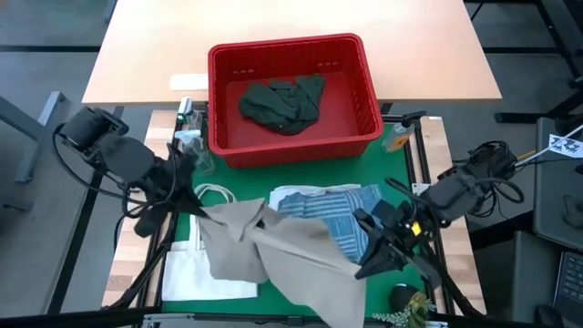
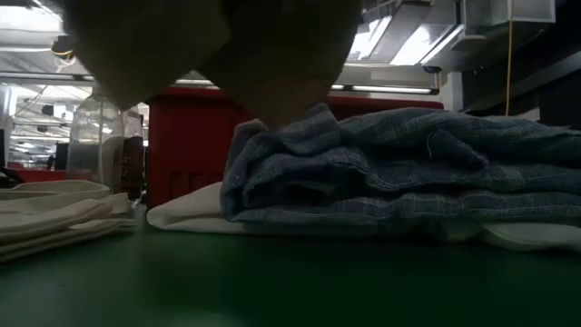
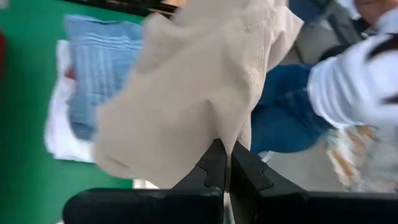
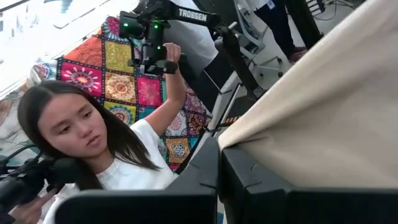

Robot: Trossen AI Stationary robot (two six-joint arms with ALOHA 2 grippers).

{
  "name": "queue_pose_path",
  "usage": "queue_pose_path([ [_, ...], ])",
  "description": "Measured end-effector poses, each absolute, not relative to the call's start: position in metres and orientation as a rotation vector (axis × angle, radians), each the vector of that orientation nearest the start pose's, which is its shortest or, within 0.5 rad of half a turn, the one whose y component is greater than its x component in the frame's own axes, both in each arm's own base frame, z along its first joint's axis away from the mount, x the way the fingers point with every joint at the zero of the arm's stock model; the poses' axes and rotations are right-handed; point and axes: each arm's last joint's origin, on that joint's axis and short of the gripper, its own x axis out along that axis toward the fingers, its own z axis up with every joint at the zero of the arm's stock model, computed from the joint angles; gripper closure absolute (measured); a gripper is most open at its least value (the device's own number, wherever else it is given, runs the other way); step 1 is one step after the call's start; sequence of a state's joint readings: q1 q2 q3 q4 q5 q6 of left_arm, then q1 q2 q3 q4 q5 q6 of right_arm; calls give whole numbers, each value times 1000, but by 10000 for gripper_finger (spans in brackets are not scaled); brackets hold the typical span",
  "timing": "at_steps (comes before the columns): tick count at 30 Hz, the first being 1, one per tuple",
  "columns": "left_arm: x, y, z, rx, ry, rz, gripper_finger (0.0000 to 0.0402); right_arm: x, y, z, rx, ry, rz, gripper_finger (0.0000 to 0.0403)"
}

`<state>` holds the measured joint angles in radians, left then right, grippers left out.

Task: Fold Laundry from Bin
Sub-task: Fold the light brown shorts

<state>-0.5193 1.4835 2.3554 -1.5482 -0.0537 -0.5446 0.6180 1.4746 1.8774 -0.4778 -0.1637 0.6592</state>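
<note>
Both the left gripper (image 1: 196,208) and right gripper (image 1: 364,262) pinch the limp, light beige garment (image 1: 273,251) at lower centre, apparently by opposite edges.

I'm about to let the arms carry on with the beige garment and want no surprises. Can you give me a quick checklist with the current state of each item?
1. Left gripper shut on the beige garment: ok.
2. Right gripper shut on the same garment: ok.
3. Garment lifted off the table between both arms: ok.
4. Folded striped garment lies below the held cloth and could be dragged: cannot tell.
5. Red bin emptied: not ok, a dark green garment remains.
6. Person close by: not ok.
</note>
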Motion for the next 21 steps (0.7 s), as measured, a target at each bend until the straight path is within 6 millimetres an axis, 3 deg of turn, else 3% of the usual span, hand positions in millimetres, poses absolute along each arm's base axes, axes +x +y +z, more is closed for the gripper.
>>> queue_pose_path([
  [9, 188, -85, 527, -238, 680, -44, 401, 228, 175, 492, 555, 510, 634, 402],
  [15, 232, -79, 509, -191, 731, 96, 401, 218, 163, 480, 466, 618, 453, 402],
  [21, 290, -60, 481, -119, 795, 195, 401, 196, 141, 470, 358, 736, 241, 402],
])
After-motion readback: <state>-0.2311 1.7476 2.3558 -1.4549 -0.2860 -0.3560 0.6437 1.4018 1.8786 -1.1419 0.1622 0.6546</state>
